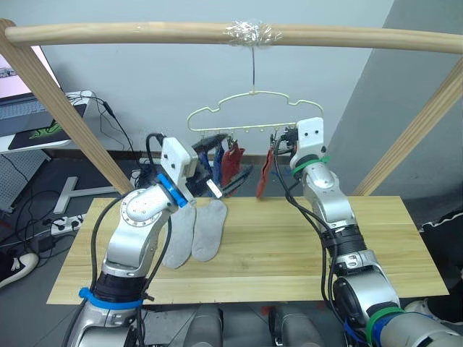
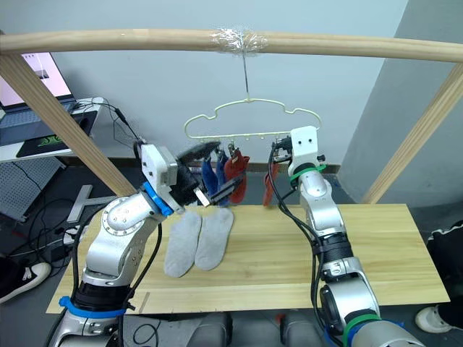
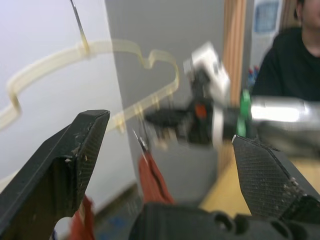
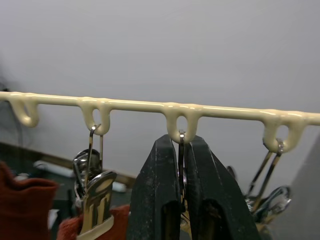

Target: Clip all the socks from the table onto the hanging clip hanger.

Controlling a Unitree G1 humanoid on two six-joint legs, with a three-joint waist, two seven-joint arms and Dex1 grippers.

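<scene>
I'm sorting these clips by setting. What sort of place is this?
Probably a robotics lab or office, not a home laundry. The clip hanger hangs from a rough wooden rail taped at the hook, over a plank table; a desk with a laptop and loose cables stands beside it.

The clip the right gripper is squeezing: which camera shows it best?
The right wrist view: the right gripper is shut on the clip, seen close under its loop on the hanger. Both eye views show the gripper up at the hanger's lower bar, the clip too small to make out. The left wrist view shows it blurred.
</scene>
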